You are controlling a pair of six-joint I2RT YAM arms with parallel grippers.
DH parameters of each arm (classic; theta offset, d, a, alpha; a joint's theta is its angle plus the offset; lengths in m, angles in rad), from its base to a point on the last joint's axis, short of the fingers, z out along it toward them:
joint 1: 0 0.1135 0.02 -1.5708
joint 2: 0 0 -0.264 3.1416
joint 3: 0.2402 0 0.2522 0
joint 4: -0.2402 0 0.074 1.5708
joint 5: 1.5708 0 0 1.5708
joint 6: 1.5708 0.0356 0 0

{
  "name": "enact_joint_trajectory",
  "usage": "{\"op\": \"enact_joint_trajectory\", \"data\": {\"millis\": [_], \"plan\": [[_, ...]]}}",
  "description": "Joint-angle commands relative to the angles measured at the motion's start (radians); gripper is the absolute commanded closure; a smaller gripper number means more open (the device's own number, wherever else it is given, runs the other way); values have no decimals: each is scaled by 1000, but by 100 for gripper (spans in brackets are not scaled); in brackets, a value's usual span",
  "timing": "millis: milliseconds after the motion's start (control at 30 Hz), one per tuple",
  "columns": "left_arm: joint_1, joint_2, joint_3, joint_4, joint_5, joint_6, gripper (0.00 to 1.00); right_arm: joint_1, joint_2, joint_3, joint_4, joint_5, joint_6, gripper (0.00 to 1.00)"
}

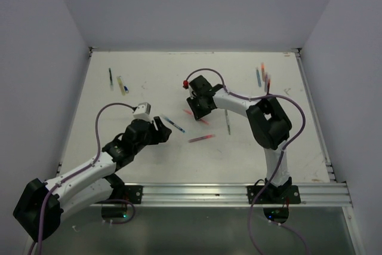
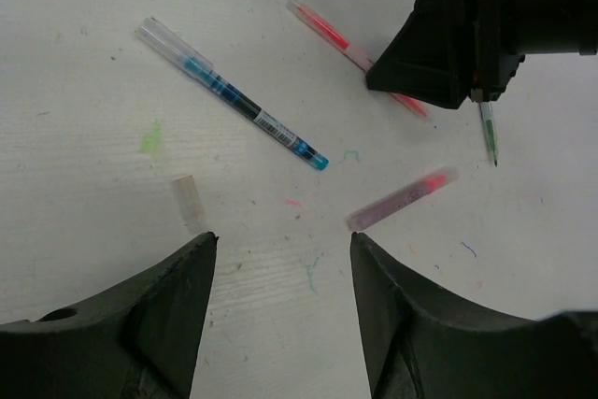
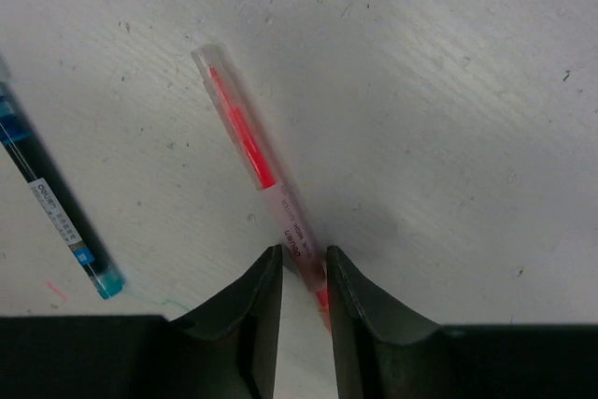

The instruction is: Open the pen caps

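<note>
— How does the left arm (image 1: 83, 177) sit?
— It lies low and stretched out from the near-left corner toward the middle of the bench (image 1: 149, 70). The left fingers (image 2: 168, 324) are spread wide above the surface and grip nothing.
— What lies ahead of them?
— A loose clear cap (image 2: 187, 203) lies just beyond the left fingertip. Farther off is the blue pen (image 2: 238, 100). The blue pen's cap (image 2: 163, 39) is clear and sits on the pen's far-left end. To the right lies a purple-pink pen (image 2: 402, 200).
— And the right arm (image 1: 268, 123)?
— It rises from the near edge, folds at the elbow and reaches left to the middle, with the wrist tipped down. The right fingers (image 3: 243, 324) are closing around the barrel of the red pen (image 3: 290, 221), which lies flat on the bench. The red pen's cap (image 3: 220, 77) is on and points away from the fingertips, apart from them.
— Anything farther right?
— A green pen (image 2: 490, 133) lies just beside that wrist. A few more pens (image 1: 261, 76) lie by the far-right edge.
</note>
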Motion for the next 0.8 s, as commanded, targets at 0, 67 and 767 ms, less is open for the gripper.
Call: {"op": "enact_joint_trajectory", "data": {"millis": [0,67,767], "plan": [[6,-7,-3,62,54,43,37,11,54,20,11,-14,0,71],[6,-7,-8,105,110,64,38,12,59,26,13,-2,14,88],[-4,133,-155,745,500,-11,28,12,-590,-707,1045,-321,723,100]]}}
